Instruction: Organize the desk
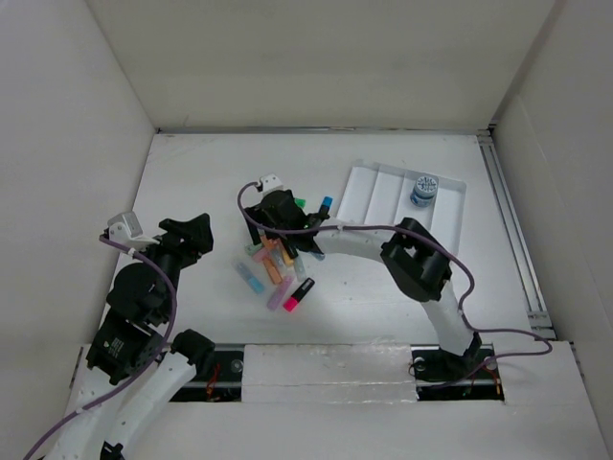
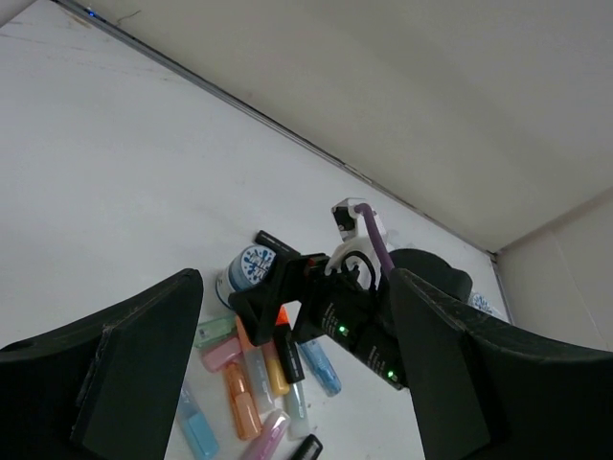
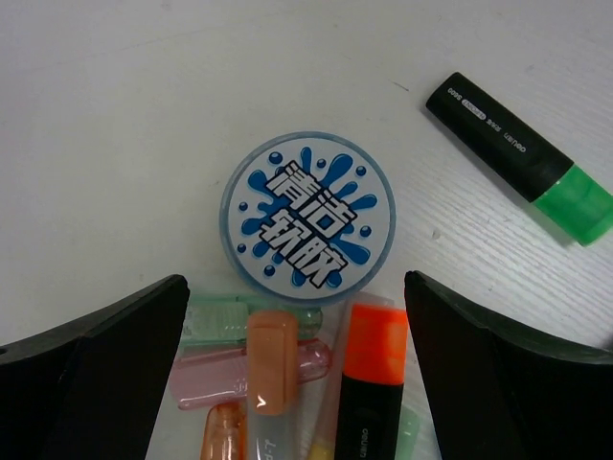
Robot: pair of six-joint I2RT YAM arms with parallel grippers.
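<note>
We record a white ribbed tray [image 1: 375, 192] at the far right, holding one round blue-and-white tub [image 1: 424, 190] toward its right end. To its left lies a loose heap of highlighters [image 1: 276, 270], with a pink-capped black highlighter [image 1: 298, 295] at its near edge. In the right wrist view we note a second round tub [image 3: 308, 218], lid up, with a blue splash label. Just beside it lie an orange-capped black highlighter [image 3: 374, 379], a pastel orange pen [image 3: 272, 362], a pink pen [image 3: 206, 374] and a green pen [image 3: 220, 321]. A green-capped black highlighter [image 3: 522, 158] lies apart, to the right.
</note>
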